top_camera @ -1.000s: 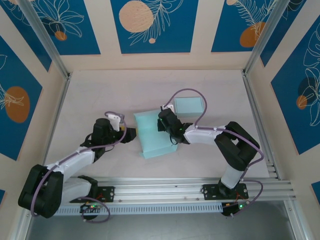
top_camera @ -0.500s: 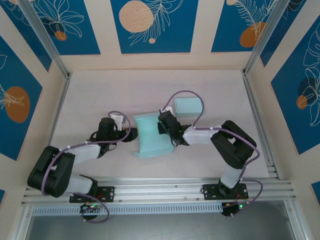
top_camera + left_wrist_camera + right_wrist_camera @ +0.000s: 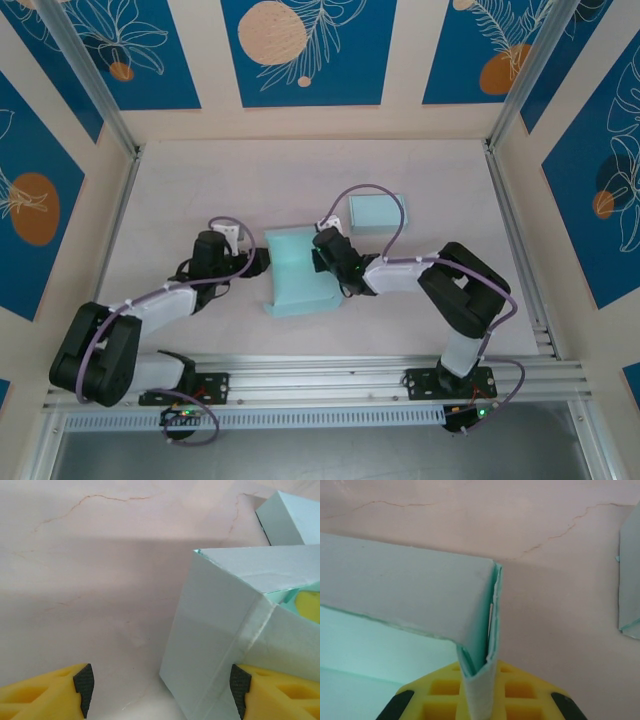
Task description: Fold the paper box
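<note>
Where the two arms reach inward from the near edge, the pale pink table (image 3: 200, 190) carries everything, its surface marked by thin crack-like lines. On it, the black-and-white left arm (image 3: 150, 305) stretches from 7 o'clock toward the middle. The black-and-white right arm (image 3: 450, 290) bends in from 5 o'clock. At the table's centre sits the partly folded mint-green paper box (image 3: 298, 278), with its walls raised. At about 2 o'clock from it, well apart, lies a smaller pale teal closed box (image 3: 376, 213). The right gripper (image 3: 322, 260) is at the mint-green paper box's 3 o'clock wall. In its wrist view the yellow fingers (image 3: 520, 690) are pressed together on a doubled-over paper edge of that wall. The left gripper (image 3: 258, 262) is at the box's 9 o'clock side, with its jaws spread wide. From its wrist view one upright corner of the box stands between the yellow fingertips (image 3: 45, 692). Whether the far finger touches the wall I cannot tell.
</note>
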`<action>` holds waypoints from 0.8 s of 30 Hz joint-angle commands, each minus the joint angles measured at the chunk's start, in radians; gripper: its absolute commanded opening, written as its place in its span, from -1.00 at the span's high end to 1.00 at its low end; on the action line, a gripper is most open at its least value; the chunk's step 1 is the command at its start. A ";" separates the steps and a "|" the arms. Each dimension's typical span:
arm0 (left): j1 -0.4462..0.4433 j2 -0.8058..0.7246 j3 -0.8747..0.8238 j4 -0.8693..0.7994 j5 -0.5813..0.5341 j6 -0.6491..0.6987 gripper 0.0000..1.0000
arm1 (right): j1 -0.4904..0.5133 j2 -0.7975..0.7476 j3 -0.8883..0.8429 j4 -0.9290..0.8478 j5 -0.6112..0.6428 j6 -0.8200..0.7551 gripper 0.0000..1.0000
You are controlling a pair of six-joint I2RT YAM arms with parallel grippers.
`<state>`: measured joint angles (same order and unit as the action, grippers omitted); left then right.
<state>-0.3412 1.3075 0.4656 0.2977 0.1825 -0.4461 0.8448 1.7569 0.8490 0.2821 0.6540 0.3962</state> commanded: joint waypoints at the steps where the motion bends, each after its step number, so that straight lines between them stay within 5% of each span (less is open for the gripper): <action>1: 0.000 0.054 0.083 0.101 0.060 -0.074 -0.49 | 0.071 0.027 0.044 -0.017 -0.017 -0.023 1.00; 8: -0.027 -0.042 0.026 0.000 0.052 -0.099 -0.68 | 0.070 0.044 0.104 -0.184 0.233 0.179 1.00; 24: -0.154 -0.114 -0.092 -0.053 0.043 -0.192 -0.78 | 0.056 0.067 0.137 -0.195 0.196 0.219 1.00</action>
<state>-0.4667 1.2022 0.3813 0.2680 0.2314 -0.6235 0.8925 1.8107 0.9638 0.0891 0.8448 0.5850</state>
